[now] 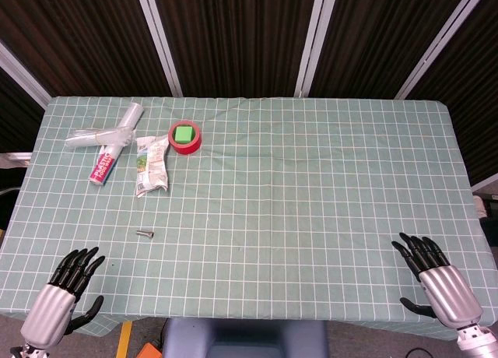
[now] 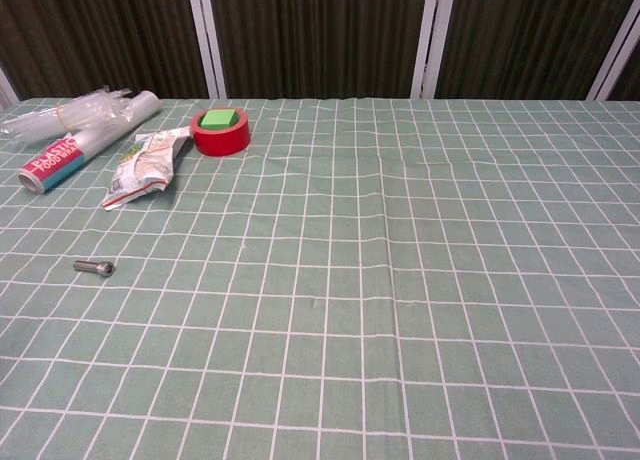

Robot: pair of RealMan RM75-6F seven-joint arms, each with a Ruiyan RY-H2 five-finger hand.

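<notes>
Left hand (image 1: 68, 284) at 7 o'clock, right hand (image 1: 433, 280) at 5 o'clock: fingers apart, holding nothing, above the checked surface (image 1: 311, 187). Small bolt (image 1: 145, 233) nearest the left.

Left hand (image 1: 66, 289) empty, fingers spread, right hand (image 1: 436, 282) likewise, well apart

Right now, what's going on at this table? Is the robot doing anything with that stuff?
Nothing is being handled. The left hand and right hand hover open above the near edge of the green checked table, holding nothing. Nearest the left hand lies a small metal bolt. Farther back sit a crumpled packet, a roll of plastic wrap and red tape with a green block inside.
</notes>
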